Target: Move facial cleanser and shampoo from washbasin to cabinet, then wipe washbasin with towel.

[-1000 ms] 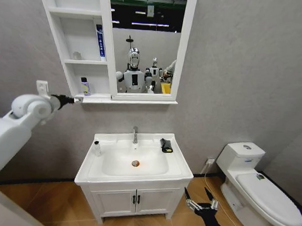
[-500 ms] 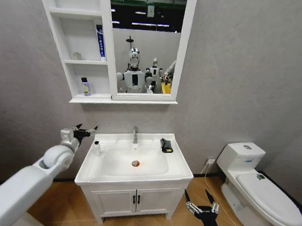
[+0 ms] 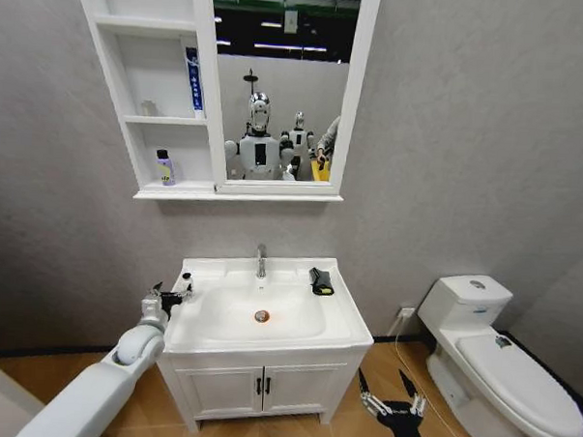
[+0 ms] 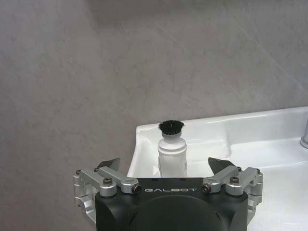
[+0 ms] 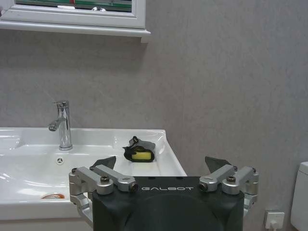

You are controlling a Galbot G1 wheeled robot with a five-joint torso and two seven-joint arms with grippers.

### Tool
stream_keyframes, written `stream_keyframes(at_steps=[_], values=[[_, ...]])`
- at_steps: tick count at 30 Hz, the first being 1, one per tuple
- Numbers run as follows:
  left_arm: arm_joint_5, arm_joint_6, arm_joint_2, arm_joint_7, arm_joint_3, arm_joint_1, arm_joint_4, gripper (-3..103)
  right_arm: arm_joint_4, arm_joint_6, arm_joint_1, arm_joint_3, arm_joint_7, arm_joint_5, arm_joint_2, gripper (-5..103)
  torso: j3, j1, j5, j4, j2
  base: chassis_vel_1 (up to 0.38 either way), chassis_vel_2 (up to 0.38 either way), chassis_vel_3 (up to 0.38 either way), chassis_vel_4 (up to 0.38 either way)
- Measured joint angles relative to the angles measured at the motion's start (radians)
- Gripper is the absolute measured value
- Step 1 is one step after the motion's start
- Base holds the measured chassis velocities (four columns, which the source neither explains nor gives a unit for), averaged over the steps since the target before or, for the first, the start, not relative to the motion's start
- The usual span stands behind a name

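**Left gripper drops from the cabinet to the bottle on the washbasin**

Down from the cabinet shelf a second ago, the left gripper (image 3: 170,294) now sits level with the washbasin's (image 3: 350,323) left rim, just short of the small white bottle (image 3: 186,285) standing upright on the basin's back-left corner. In the left wrist view the bottle (image 4: 172,154), with its black cap, rises between the two spread fingers (image 4: 107,166), which are not touching it; the jaws stand wide apart and hold nothing.

On the basin's back-right corner lies the towel (image 3: 320,281), a black bundle with a yellow patch, seen also from the right wrist (image 5: 139,150). The chrome tap (image 3: 262,261) stands at the middle of the back edge, and the orange-ringed drain (image 3: 261,316) sits in the bowl.

Above, the cabinet (image 3: 141,121) hangs on the wall. A blue tube (image 3: 194,81) leans upright in the middle compartment against the mirror frame, and a small bottle with a dark cap (image 3: 164,167) stands in the lowest compartment.

The right gripper (image 3: 392,398) hangs low beside the cupboard under the basin, near the floor, its fingers spread and empty. A white toilet (image 3: 503,368) stands to the right.
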Motion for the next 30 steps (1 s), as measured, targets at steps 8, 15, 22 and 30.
stream_keyframes(at_steps=[8,15,22,30], values=[[0.035,-0.006,-0.055,0.020,0.015,-0.074,0.118,100,-0.007,-0.002,0.001,-0.001,0.000,-0.001,-0.001,100,0.000,0.000,0.0000,0.0001,0.000,0.000,0.000,0.000,0.000],[0.060,-0.012,-0.100,0.028,0.038,-0.148,0.246,100,-0.006,-0.013,0.008,-0.002,0.000,-0.001,-0.004,100,0.000,0.000,-0.0001,0.0001,0.000,0.000,0.000,0.000,0.000],[0.079,-0.034,-0.131,0.040,0.037,-0.167,0.296,85,-0.002,-0.018,0.008,0.002,0.000,0.000,-0.010,100,0.000,0.000,-0.0001,0.0001,0.000,0.000,0.000,0.000,0.000],[0.085,-0.039,-0.127,0.053,0.040,-0.158,0.293,57,0.004,-0.019,0.008,-0.004,0.002,-0.004,-0.008,100,0.000,0.000,-0.0001,0.0002,0.000,0.000,0.000,0.000,0.000]])
